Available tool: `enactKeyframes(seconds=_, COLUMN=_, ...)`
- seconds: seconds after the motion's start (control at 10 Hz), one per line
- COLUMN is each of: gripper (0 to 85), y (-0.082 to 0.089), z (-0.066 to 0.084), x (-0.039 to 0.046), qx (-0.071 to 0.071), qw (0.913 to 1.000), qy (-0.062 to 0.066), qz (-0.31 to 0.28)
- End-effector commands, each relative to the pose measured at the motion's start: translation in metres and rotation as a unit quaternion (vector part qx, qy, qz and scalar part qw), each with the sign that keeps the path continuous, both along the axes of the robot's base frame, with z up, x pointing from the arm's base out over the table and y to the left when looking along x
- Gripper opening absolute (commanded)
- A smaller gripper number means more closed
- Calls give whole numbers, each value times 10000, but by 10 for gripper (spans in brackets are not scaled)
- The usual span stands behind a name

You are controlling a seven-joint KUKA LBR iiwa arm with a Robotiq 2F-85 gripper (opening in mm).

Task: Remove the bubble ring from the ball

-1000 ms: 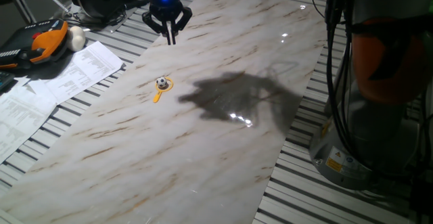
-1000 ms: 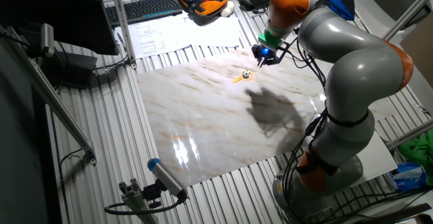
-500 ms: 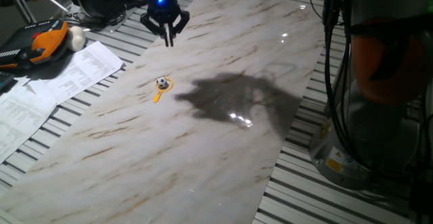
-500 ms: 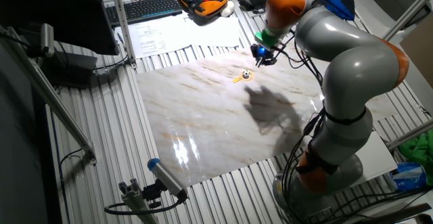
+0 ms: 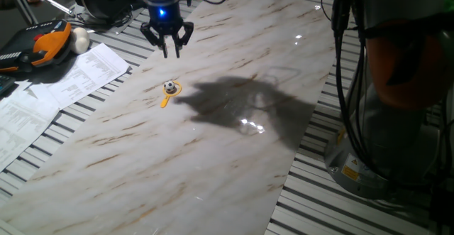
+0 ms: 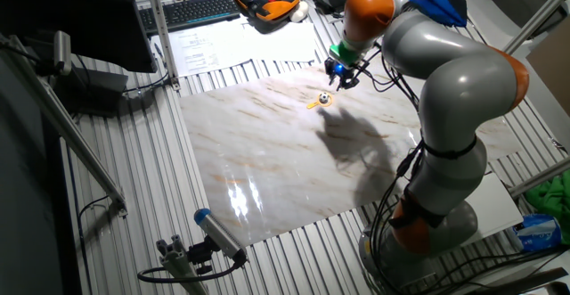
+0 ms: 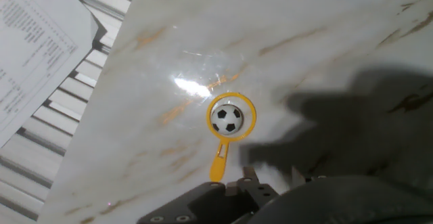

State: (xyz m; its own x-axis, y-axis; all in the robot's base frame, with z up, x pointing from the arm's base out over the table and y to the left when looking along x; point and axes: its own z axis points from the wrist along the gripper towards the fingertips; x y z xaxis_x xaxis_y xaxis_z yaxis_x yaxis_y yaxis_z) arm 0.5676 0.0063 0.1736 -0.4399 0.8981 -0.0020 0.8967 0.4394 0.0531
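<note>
The tiny black-and-white ball (image 5: 169, 87) rests on the marble board (image 5: 213, 164), and the thin orange-yellow bubble ring (image 5: 166, 99) lies flat around it. In the hand view the ball (image 7: 228, 118) sits inside the ring (image 7: 218, 164), whose short handle points toward the fingers. The other fixed view shows the ball (image 6: 325, 98) and ring (image 6: 313, 104) near the board's far edge. My gripper (image 5: 171, 49) hangs above the board just behind them, fingers pointing down, open and holding nothing. It also shows as the gripper (image 6: 338, 79) and gripper (image 7: 272, 178).
Printed papers (image 5: 57, 86) lie left of the board on the slatted table. An orange-and-black tool (image 5: 42, 45) and a larger whitish ball (image 5: 79, 41) sit at the far left. The arm's base (image 5: 383, 135) stands at the right. A keyboard (image 6: 191, 10) lies behind.
The gripper has drifted left and a little lower, closer to the ball and ring. Its shadow shifted left too. The ball and ring have not moved.
</note>
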Motion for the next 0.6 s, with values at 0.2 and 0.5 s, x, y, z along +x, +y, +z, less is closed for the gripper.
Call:
enactKeyframes(seconds=0.2, gripper=340, y=12, z=-93, x=7, qx=-34, qw=10000, qy=-41, qz=-77)
enactKeyframes(seconds=0.5, gripper=170, y=14, z=-94, x=4, qx=-123, qw=9999, qy=11, qz=16)
